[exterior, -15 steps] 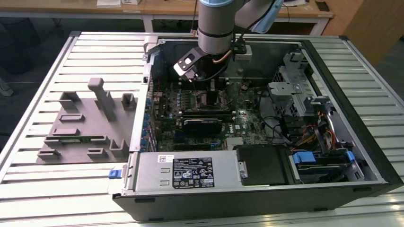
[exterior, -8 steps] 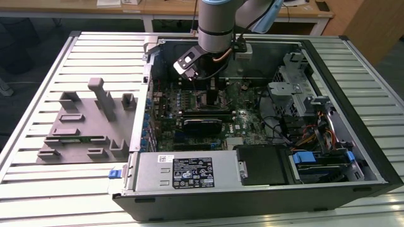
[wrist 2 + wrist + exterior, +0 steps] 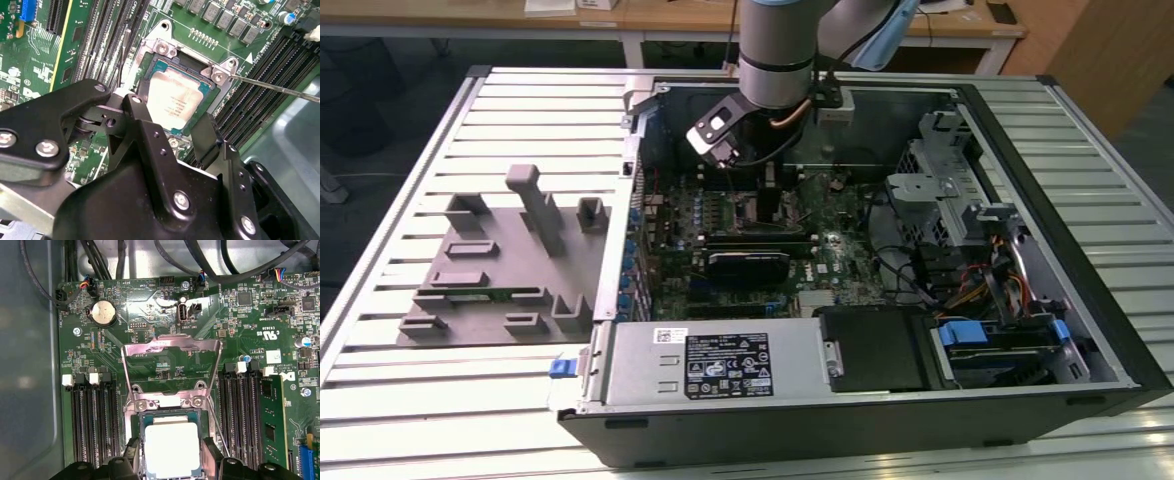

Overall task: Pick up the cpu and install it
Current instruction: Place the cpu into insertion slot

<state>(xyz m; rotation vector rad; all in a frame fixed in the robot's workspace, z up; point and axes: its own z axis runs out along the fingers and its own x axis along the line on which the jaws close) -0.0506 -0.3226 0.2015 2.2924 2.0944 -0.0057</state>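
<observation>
One small, flat, square cpu [image 3: 170, 445] with a pale silver metal top and a thin green rim lies in the socket of the green motherboard [image 3: 235, 320], inside the open black computer case [image 3: 1107, 330]. We see the black gripper [image 3: 167, 112] directly over it, low in the case. We judge it is there to seat the chip squarely. The claw is not clamped on the chip's edges but stands free of them.

We count one silver metal load plate [image 3: 170, 345], swung up on its hinge so that the socket lies bare to receive the chip. Two bright screws [image 3: 141, 403] hold its bracket at the socket's edge. Two thin steel levers stick out unlatched beside the socket, which is why the plate can stand open.

Near the plate we count one round silver coin battery [image 3: 103, 313]. One green memory module [image 3: 272, 425] sits in the slots beside the socket. On the exterior view's left, one grey plastic fixture [image 3: 494, 270] with upright blocks lies on the slatted table, close beside the case.
</observation>
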